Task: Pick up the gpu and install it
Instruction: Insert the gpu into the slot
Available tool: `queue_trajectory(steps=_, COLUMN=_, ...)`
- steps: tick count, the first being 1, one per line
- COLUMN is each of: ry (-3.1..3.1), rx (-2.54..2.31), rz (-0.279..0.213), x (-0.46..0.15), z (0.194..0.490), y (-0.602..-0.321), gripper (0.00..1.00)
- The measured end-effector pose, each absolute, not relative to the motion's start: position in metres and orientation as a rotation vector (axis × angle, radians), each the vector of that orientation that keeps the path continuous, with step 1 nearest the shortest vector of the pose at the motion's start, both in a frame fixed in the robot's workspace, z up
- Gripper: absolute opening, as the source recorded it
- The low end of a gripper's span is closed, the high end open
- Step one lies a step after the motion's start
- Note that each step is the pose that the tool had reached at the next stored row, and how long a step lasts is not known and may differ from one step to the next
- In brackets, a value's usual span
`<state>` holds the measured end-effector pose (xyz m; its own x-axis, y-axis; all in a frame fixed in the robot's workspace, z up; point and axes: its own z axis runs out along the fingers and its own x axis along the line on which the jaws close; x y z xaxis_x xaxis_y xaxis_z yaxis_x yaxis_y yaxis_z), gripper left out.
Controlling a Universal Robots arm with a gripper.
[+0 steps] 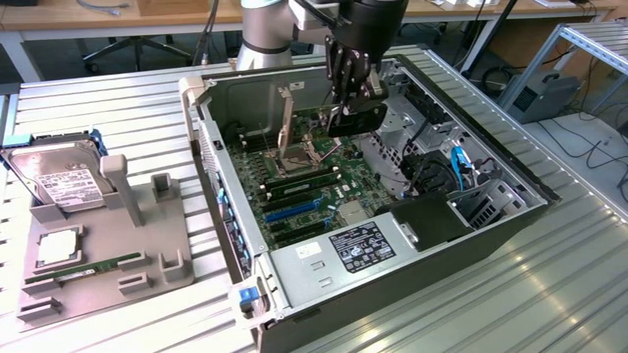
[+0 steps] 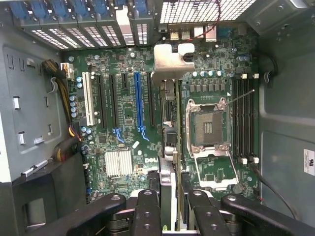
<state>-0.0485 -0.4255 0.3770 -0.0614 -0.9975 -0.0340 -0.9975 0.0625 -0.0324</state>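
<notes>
Black metal gripper (image 1: 355, 103) on the grey Universal Robots arm hangs inside the open dark tower computer case (image 1: 211, 169), its fingers (image 2: 147, 211) clamped from both sides on the gpu (image 1: 358, 119), a thin, flat dark expansion card. In the wrist view the gpu (image 2: 169, 132) is seen edge-on. It runs out from between the fingers to its pale metal bracket, which points toward the case's perforated rear wall.

The card hangs over the green motherboard (image 1: 304, 198), roughly between the long blue expansion slot (image 2: 138, 105) and the open silver CPU socket (image 2: 209, 125). It looks raised above the board rather than pressed into any slot, though the exact gap cannot be told.

So the pick-up appears done and the card has been brought into the case, while seating it in a slot is not yet done. On the grey fixture plate (image 1: 98, 235) beside the case, the silver hard drive with a white label (image 1: 59, 180) and the narrow green memory stick (image 1: 84, 268) lie well apart from the work.
</notes>
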Motion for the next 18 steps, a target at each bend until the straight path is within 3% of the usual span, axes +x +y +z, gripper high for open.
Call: queue_trajectory(steps=18, ry=2.255, rx=-2.119, rz=-0.001, x=-0.0484, z=0.3697, y=-0.4273, gripper=0.27)
